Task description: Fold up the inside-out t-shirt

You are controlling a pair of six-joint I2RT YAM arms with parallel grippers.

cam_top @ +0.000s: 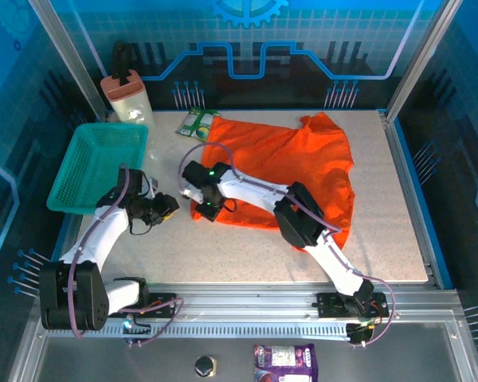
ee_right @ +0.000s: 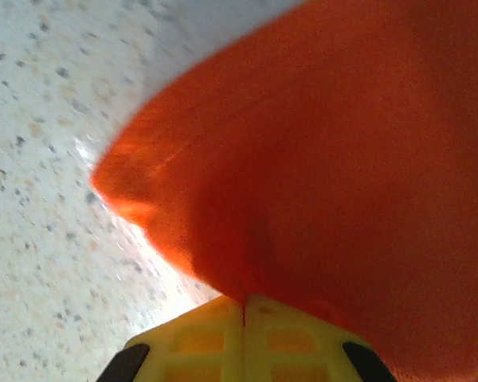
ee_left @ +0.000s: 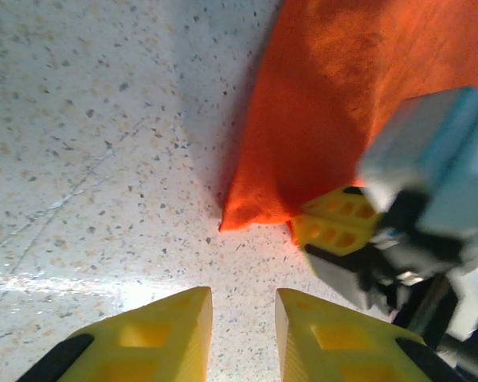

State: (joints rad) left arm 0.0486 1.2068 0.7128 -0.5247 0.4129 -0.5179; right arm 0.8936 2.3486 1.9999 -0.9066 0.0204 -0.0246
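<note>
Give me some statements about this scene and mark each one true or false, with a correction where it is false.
1. The right gripper is shut on the t-shirt's edge. True.
2. The left gripper holds the t-shirt. False: it is open over the bare table.
3. The t-shirt lies inside the basket. False: it lies on the table, right of the teal basket.
4. A green packet lies by the t-shirt's far edge. True.

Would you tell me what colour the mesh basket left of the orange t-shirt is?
Teal; the plastic mesh basket shows best in the top external view.
</note>
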